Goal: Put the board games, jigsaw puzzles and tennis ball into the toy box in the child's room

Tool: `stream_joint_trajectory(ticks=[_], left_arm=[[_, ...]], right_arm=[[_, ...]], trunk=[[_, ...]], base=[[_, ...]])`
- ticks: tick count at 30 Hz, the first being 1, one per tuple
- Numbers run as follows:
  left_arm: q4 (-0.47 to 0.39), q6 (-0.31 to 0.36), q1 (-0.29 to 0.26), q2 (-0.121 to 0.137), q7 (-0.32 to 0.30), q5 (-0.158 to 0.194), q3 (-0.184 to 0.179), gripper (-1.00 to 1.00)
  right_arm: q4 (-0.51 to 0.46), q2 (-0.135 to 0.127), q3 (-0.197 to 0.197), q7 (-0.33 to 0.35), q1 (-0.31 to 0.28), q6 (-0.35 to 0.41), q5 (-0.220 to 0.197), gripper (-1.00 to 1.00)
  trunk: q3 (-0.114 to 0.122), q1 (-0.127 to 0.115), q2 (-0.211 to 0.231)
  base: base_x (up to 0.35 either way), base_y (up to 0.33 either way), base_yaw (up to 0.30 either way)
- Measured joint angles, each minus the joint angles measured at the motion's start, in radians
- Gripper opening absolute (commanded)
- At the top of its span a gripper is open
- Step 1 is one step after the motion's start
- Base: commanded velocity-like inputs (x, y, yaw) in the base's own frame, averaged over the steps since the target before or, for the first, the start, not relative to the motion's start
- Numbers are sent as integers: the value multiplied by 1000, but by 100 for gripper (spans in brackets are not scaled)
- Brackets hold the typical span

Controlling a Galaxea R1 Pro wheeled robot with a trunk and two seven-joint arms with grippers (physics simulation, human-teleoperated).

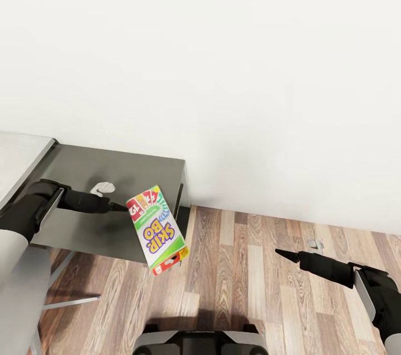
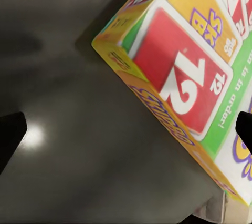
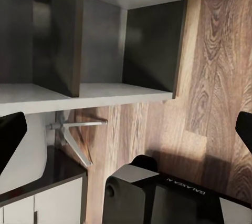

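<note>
Item: SKIP-BO board game (image 1: pixel 156 230), a thin flat rectangular carton, lying at the 4 o'clock corner of the dark grey table (image 1: pixel 83 177) with its lower end overhanging the wood floor (image 1: pixel 250 277); judged light, stiff and glossy-slick, best taken across its thin edges near the top end. Left gripper (image 1: pixel 120 206) sits at the box's 10 o'clock corner, fingers spread wide and holding nothing. Right gripper (image 1: pixel 284 255) hangs over the floor at 4 o'clock, fingers apart and empty.
</note>
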Motion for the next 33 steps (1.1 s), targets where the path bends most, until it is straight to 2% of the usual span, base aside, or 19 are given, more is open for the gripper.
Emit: stream_joint_trajectory(ticks=[5,8,9,11,12,15,19,22,27,28,31,33], left_arm=[[0,3,0,1,24,1,26,100],[0,6,0,-4,67,2,77,100],[1,7,0,-6,102,2,113,100],[1,7,0,-9,146,3,151,100],[0,8,-1,-12,193,4,184,100],[-1,6,-1,-19,285,7,233,100],[-1,6,-1,-23,351,11,282,100],[-1,6,-1,-23,357,13,302,100],[-1,7,0,-24,332,19,376,100],[-1,7,0,-22,313,20,400,100],[0,8,2,-19,273,21,432,100],[1,8,4,-15,220,21,457,100]], right_arm=[[0,2,0,0,0,-2,-2,100],[0,6,0,-1,0,-4,-1,100],[0,8,0,-1,0,-5,1,100],[0,9,0,-1,0,-5,2,100],[0,10,0,-1,0,-6,4,100],[0,12,0,-1,0,-7,5,100],[0,13,2,-2,0,-8,8,100],[0,14,4,-2,0,-8,9,100],[-1,14,5,-3,0,-6,3,100],[-1,15,5,-3,0,-6,1,100],[-1,15,4,-2,0,-6,-1,100],[-2,16,4,-3,0,-6,-3,100]], trunk=[[0,0,0],[0,0,0],[0,0,0],[0,0,0],[0,0,0],[0,0,0],[0,0,0],[0,0,0],[0,0,0],[0,0,0],[0,0,0],[0,0,0]], base=[[-2,-3,0],[6,-46,0],[38,-79,0],[76,-96,0],[107,-109,0],[105,-101,0],[40,-38,0],[15,-14,0],[4,-4,0],[2,-2,0],[1,-1,0],[0,0,0]])
